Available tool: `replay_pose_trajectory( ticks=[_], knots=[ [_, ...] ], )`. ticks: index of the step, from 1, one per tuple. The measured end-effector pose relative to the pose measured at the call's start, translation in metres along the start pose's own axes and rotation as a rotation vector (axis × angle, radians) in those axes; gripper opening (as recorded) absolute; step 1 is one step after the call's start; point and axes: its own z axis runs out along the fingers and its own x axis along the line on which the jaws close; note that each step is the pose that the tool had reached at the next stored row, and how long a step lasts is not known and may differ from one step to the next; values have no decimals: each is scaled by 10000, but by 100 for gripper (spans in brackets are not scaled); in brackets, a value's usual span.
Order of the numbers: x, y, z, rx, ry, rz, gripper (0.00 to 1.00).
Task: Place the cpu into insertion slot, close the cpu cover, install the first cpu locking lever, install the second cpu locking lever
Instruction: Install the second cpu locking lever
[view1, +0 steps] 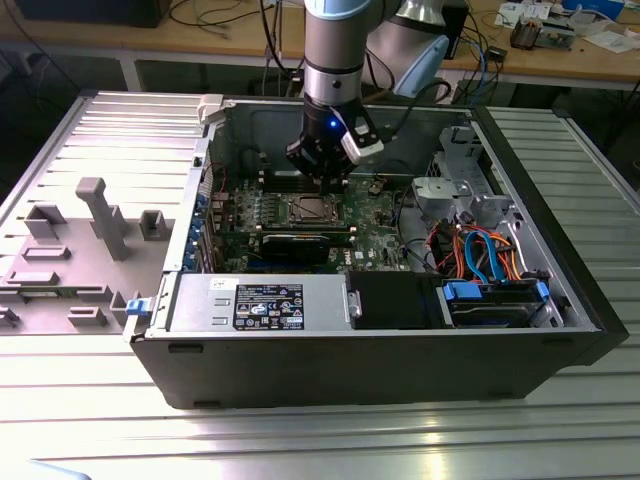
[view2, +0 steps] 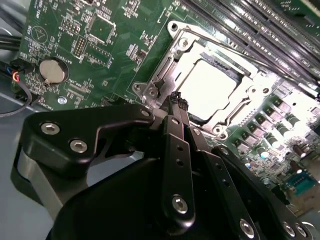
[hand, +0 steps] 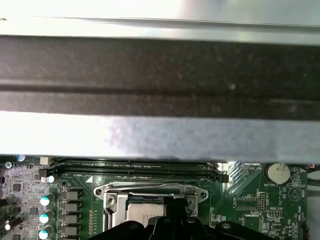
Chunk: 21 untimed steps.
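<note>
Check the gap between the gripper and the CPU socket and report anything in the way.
Nothing visible stands between them. In the second wrist view the gripper sits just above the edge of the cpu cover, which lies flat around the cpu. No cable or other part crosses that gap.

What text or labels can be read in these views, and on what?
Nothing can be quoted with confidence.
Label on the power supply, exterior view: several printed lines and marks, too small to read.
White lettering on the motherboard around the coin battery, second wrist view: too blurred to read.
Top of the cpu, second wrist view: washed out by glare, no print can be made out.
</note>
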Motion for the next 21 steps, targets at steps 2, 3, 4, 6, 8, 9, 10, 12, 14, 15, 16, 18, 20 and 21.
replay_pose_trajectory(
  ticks=[2,3,4,6,8,9,10,12,14,15,16,18,20,21],
  knots=[
    [1,-34,2,31,-1,0,11],
    [2,-50,2,40,1,0,11],
    [2,-77,3,48,0,0,11],
    [4,-103,3,60,1,0,11],
    [4,-115,3,69,1,0,11],
    [4,-115,4,69,1,1,11],
    [4,-115,3,70,1,1,11],
    [4,-117,3,70,1,0,11],
    [4,-118,3,70,1,-1,11],
    [4,-118,3,70,1,-1,11],
    [4,-118,3,70,0,-1,11],
    [4,-118,3,71,1,-1,11],
    [4,-118,3,70,1,0,11],
    [4,-118,3,70,1,-1,11]
  ],
)
